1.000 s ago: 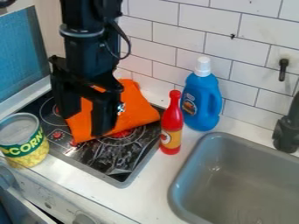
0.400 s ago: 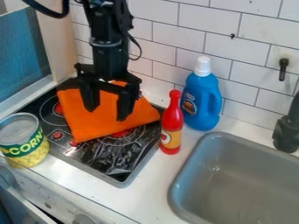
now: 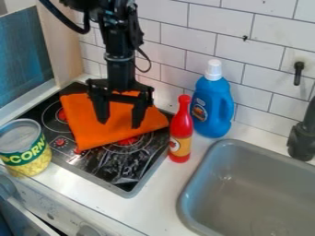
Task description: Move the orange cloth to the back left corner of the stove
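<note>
Against white tiled walls, the black two-finger tool (image 3: 119, 123) is hanging wide open and empty over the folded orange cloth (image 3: 111, 120).

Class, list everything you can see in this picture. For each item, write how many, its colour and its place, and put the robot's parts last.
Cloth: one, orange, on the stove top
Stove top: one, black, set in the counter
Can: one, yellow and green, at the stove top's left corner
Red bottle: one, red with a yellow label, between stove top and sink
Blue bottle: one, blue with a white cap, behind the red bottle
Sink: one, grey, right
Tap: one, black, right edge
Counter: one, white
Wall: one, white tiles, behind
Robot arm: one, black, upper left
Jaws: two, black, apart, over the cloth
</note>
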